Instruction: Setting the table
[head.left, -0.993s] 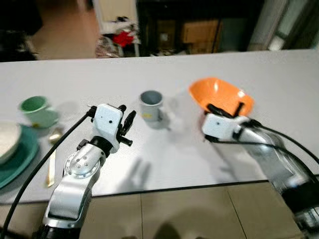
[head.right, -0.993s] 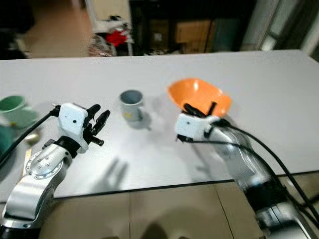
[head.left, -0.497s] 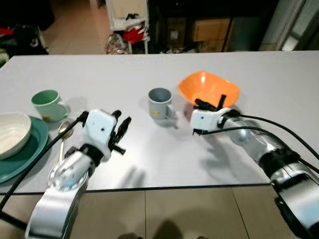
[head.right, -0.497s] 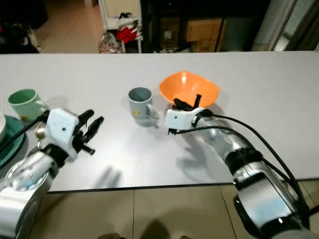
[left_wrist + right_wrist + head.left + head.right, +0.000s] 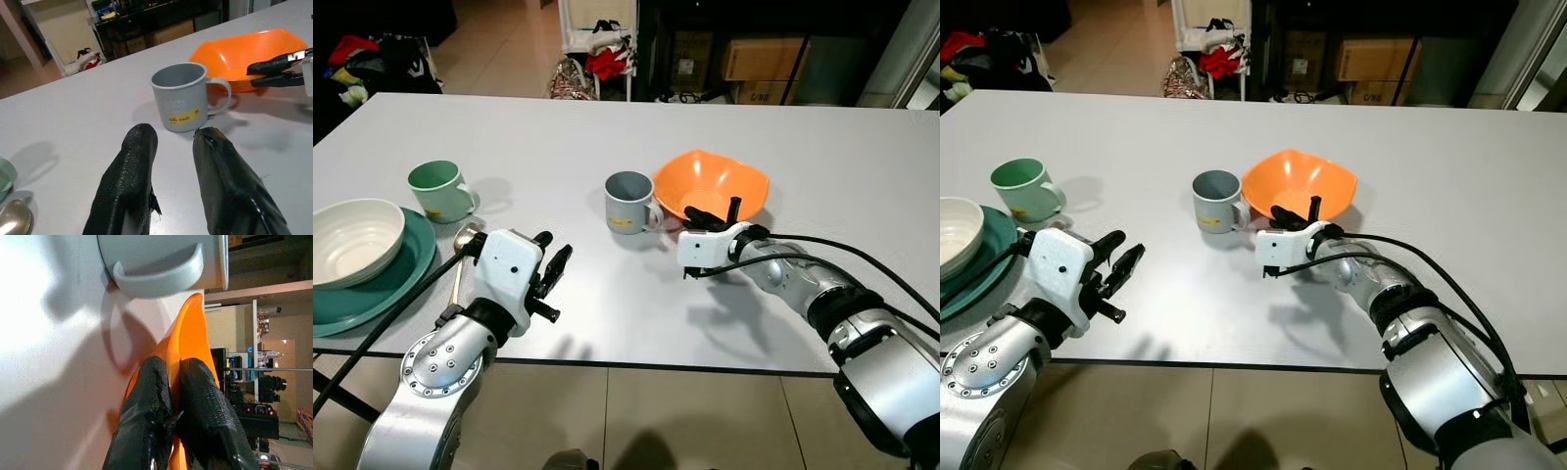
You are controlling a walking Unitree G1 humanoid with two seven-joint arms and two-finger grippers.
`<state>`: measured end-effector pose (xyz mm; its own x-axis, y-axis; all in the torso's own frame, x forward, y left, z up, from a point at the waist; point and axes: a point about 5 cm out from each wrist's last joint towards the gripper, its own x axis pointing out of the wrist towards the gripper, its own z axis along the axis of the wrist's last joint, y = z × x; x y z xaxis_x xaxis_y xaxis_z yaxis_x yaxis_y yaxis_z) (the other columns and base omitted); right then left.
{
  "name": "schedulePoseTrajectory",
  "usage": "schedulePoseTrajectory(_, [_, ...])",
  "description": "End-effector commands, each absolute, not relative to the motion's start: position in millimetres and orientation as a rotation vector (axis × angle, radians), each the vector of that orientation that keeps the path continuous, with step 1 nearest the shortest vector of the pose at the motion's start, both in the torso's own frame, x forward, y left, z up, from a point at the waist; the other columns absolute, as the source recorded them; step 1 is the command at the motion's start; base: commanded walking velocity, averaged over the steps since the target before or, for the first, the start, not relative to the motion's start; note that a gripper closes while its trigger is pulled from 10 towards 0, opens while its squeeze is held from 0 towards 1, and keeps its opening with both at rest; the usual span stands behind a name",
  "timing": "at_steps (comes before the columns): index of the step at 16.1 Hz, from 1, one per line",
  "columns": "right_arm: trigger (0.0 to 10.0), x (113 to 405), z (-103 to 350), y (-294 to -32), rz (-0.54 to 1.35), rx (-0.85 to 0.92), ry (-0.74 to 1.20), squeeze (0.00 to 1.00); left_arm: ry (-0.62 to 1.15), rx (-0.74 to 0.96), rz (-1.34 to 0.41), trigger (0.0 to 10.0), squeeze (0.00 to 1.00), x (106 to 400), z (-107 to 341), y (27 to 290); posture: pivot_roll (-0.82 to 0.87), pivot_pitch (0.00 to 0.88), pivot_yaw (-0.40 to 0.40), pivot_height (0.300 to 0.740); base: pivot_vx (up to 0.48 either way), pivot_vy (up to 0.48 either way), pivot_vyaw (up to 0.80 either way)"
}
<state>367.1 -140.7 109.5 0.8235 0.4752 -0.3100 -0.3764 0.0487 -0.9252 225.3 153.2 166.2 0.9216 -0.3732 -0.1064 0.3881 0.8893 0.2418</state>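
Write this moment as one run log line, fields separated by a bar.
task: setting table | right gripper: shut on orange bowl rim | left gripper: open, idle above table | grey mug: beside bowl

A home dining area: white table (image 5: 558,147) with crockery, clothes rack (image 5: 597,54) behind.

1. Grey mug (image 5: 185,95): a yellow label with red lettering sits on its side; the print is too blurred to read.
2. Green mug (image 5: 437,190): a small pale label on its side, too small to read.
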Motion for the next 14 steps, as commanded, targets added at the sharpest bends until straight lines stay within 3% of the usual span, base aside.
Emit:
schedulePoseTrajectory(1, [10.0, 371, 116, -144, 0.627, -1.365, -0.095, 0.09, 0.048, 0.265, -0.424, 10.0, 0.00, 225, 170, 149, 0.21, 0.000, 0.008, 0.740, 0.000, 0.000, 0.00])
schedulePoseTrajectory(2, [10.0, 370, 115, -146, 0.627, -1.344, -0.082, 0.70, 0.049, 0.263, -0.431, 10.0, 0.00, 226, 170, 148, 0.21, 0.000, 0.011, 0.740, 0.000, 0.000, 0.00])
schedulePoseTrajectory(3, [10.0, 369, 115, -147, 0.625, -1.307, -0.080, 1.00, 0.048, 0.265, -0.438, 10.0, 0.00, 227, 170, 147, 0.20, 0.000, 0.015, 0.740, 0.000, 0.000, 0.00])
schedulePoseTrajectory(9, [10.0, 356, 129, -154, 0.692, -1.086, -0.174, 1.00, 0.019, 0.233, -0.462, 10.0, 0.00, 239, 171, 142, 0.15, 0.000, 0.034, 0.740, 0.000, 0.000, 0.00])
schedulePoseTrajectory(13, [10.0, 321, 157, -161, 0.667, -0.937, -0.271, 1.00, 0.002, 0.191, -0.455, 10.0, 0.00, 248, 171, 138, 0.09, 0.000, 0.057, 0.740, 0.000, 0.000, 0.00])
schedulePoseTrajectory(14, [10.0, 303, 158, -159, 0.614, -0.791, -0.260, 1.00, 0.015, 0.197, -0.443, 10.0, 0.00, 250, 167, 138, 0.07, 0.000, 0.062, 0.740, 0.000, 0.000, 0.00])
